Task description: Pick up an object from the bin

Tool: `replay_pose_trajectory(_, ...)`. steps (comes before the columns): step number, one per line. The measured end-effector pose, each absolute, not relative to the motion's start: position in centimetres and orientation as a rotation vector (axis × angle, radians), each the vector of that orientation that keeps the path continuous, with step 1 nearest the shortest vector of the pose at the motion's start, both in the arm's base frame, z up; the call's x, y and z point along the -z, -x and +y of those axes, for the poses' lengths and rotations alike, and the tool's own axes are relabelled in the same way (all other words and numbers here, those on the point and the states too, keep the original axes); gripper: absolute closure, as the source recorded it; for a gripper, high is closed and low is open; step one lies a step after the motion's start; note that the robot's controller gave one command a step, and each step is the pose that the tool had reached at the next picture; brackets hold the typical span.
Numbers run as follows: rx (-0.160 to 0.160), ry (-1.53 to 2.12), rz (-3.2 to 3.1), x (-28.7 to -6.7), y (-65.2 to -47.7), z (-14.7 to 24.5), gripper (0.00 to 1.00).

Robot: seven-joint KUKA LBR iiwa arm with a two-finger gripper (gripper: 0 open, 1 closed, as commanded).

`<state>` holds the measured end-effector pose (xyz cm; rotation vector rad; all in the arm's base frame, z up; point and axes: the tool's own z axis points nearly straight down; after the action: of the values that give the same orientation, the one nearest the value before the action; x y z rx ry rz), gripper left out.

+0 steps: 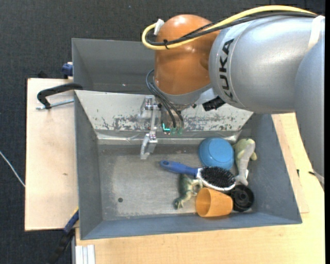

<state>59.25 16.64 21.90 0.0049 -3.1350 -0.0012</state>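
Your gripper (146, 150) hangs at the rear of the grey metal bin (124, 188), close to the back wall and left of the bin's centre. Its tip is above bare floor, and you see nothing held in it. You cannot tell from this view whether the gripper is apart or together. Above it sits the orange wrist cover (180, 56) with a yellow cable (247, 14) looped over it. The silver KUKA arm (268, 62) comes in from the right.

The loose things lie in the right half of the bin as one cluster.

- Nearest to the gripper is a hairbrush (219, 177) with a blue handle and a white head of black bristles. The handle end points toward the gripper from its lower right and is apart from it.
- Behind the brush head, near the back wall, is a round blue bowl (216, 152).
- Just right of the bowl is a pale cream toy figure (245, 154), stretched along the right wall.
- In front of the brush head is an orange cup (214, 202) lying on its side.
- Just right of the cup is a round black object (242, 197). You cannot tell what it is.
- Left of the cup, in front of the brush handle, is a small green toy figure (184, 192).

The gripper is not over any of these.
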Motion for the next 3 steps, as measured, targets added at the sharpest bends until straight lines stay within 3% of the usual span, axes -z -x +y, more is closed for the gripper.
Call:
replay_pose_trajectory(1, 0.002, -0.115, -3.139, -7.4, -56.2, 12.2, 0.00)
replay_pose_trajectory(2, -0.003, -0.236, -3.136, -12.0, -55.1, 6.2, 0.00)
replay_pose_trajectory(3, 0.013, -0.341, -3.130, -7.5, -57.5, 1.3, 0.00)
